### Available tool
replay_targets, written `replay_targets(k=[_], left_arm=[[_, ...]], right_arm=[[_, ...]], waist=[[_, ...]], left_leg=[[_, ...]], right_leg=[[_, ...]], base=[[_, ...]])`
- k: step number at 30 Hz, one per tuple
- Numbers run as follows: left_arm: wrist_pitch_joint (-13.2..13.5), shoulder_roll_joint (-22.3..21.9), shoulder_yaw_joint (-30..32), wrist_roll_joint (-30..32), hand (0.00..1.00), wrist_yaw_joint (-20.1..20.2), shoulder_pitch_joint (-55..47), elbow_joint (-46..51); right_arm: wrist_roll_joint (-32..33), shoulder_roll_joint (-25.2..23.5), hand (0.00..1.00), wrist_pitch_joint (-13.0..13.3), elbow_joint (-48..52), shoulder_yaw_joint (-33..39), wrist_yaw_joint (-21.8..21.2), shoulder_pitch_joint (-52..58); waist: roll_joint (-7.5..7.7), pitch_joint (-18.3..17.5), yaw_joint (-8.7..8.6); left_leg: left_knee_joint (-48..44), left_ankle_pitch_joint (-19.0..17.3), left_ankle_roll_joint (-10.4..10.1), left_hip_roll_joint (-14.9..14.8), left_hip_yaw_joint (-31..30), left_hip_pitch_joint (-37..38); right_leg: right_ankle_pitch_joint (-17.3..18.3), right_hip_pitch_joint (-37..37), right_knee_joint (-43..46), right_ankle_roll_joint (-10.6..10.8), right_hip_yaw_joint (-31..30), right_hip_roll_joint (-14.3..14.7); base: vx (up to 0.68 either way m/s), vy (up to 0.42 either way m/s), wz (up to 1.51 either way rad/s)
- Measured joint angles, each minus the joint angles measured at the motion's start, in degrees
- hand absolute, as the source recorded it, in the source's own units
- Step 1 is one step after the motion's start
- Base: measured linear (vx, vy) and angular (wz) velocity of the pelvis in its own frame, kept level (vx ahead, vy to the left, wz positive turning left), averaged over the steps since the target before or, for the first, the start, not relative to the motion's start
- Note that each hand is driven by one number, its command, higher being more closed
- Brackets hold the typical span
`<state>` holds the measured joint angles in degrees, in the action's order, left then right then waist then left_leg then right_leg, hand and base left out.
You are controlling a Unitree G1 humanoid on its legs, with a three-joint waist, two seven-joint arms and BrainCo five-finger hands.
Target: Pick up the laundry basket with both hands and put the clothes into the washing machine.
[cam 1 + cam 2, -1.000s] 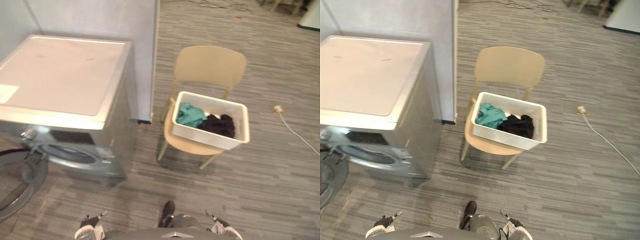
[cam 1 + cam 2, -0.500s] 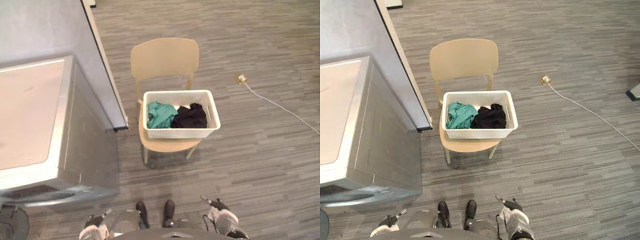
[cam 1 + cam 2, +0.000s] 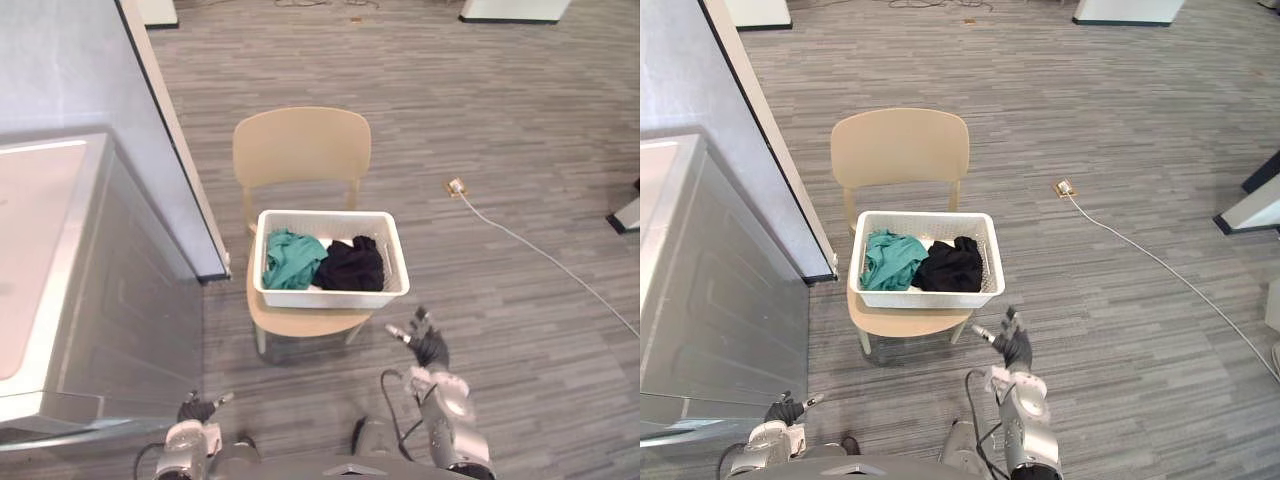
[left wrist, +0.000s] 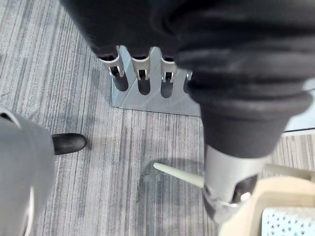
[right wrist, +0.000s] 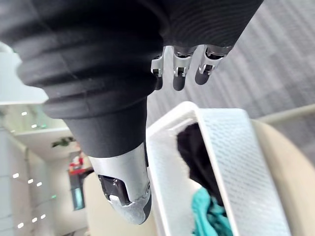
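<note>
Two empty hands, fingers loose: right hand (image 3: 428, 348) raised just beside the basket (image 3: 330, 297), left hand (image 3: 197, 410) low by the washing machine (image 3: 60, 300). Basket sits on the chair (image 3: 300, 145), clothes (image 3: 350, 265) inside, at handy lifting height.

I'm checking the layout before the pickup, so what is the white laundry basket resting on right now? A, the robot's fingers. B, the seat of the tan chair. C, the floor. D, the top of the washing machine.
B: the laundry basket sits on the seat of the tan chair, its legs showing beneath.
</note>
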<state>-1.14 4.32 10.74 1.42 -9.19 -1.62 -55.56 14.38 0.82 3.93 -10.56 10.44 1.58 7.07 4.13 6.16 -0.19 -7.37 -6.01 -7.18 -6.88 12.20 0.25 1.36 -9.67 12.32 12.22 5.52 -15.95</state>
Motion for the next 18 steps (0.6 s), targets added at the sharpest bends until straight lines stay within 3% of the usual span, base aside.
replay_targets(k=[1,2,3,4,8,12,14,18], left_arm=[[-0.06,-1.03,-0.15,0.34,0.0,0.0,0.12,-0.42],[0.02,-2.42,-0.07,1.18,0.0,0.2,-0.26,-0.43],[0.1,-4.48,0.14,0.89,0.0,0.41,-0.91,-0.88],[0.15,-5.27,0.58,0.08,0.0,0.4,-1.24,-1.65],[0.37,-4.84,3.09,-5.78,0.0,0.48,-1.66,-1.53],[0.34,-2.33,4.74,-5.52,0.0,0.74,-2.47,-1.2],[0.34,-1.85,4.84,-4.64,0.0,0.86,-2.39,-1.17],[0.4,-0.9,4.81,-4.54,0.0,0.9,-2.3,-1.18]], right_arm=[[0.08,0.97,0.0,-0.01,0.13,0.05,0.04,-0.68],[0.79,2.73,0.0,0.06,1.2,-0.22,-0.02,-0.73],[1.05,5.07,0.0,0.04,2.51,-0.4,-0.23,-0.78],[1.05,6.05,0.0,0.05,3.61,-0.65,-0.3,-0.77],[0.94,8.81,0.0,0.88,7.38,-2.51,-2.58,-2.77],[-2.59,10.88,0.0,0.76,6.52,-6.59,-4.17,-8.16],[-4.84,14.48,0.0,0.73,3.24,-9.94,-4.51,-13.86],[-8.21,23.78,0.0,0.6,-4.71,-22.03,-5.48,-30.69]], waist=[[-1.84,-0.14,0.22],[-2.47,-0.29,0.39],[-4.77,-1.18,0.79],[-5.66,-1.8,0.79],[-5.36,-2.34,2.81],[-2.59,-1.96,4.06],[-2.3,-1.08,4.01],[-2.85,1.29,6.04]], left_leg=[[0.6,0.78,-0.4,-1.76,-0.85,-0.1],[1.11,1.42,-1.04,-2.38,-2.32,-0.84],[2.16,1.66,-1.25,-2.7,-4.35,-1.31],[2.87,2.2,-1.25,-3.59,-4.75,-1.42],[6.19,5.97,-2.55,-5.49,-9.59,-3.75],[8.09,8.16,-2.51,-4.45,-12.03,-6.73],[8.63,9.1,-2.18,-3.64,-12.94,-7.64],[8.65,10.56,-1.64,-2.58,-13.78,-11.34]], right_leg=[[-0.51,0.41,-0.24,-1.14,1.54,1.65],[-0.55,1.46,-1.89,-1.51,3.18,2.94],[-1.3,3.13,-4.45,-2.53,5.2,4.76],[-1.7,4.56,-6.25,-3.1,7.02,6.12],[-3.71,7.07,-11.84,-4.62,13.08,8.95],[-6.96,7.53,-17.02,-4.48,15.95,8.85],[-7.26,7.3,-17.03,-4.27,17.14,8.14],[-8.92,3.83,-17.02,-4.35,17.18,7.12]], base=[[0.08,-0.38,0.5],[0.04,-0.289,0.38],[0.04,-0.23,0.56],[0.08,-0.242,0.71],[0.0,-0.126,0.62],[-0.07,-0.004,0.4],[-0.09,0.02,0.33],[-0.11,0.028,0.06]])
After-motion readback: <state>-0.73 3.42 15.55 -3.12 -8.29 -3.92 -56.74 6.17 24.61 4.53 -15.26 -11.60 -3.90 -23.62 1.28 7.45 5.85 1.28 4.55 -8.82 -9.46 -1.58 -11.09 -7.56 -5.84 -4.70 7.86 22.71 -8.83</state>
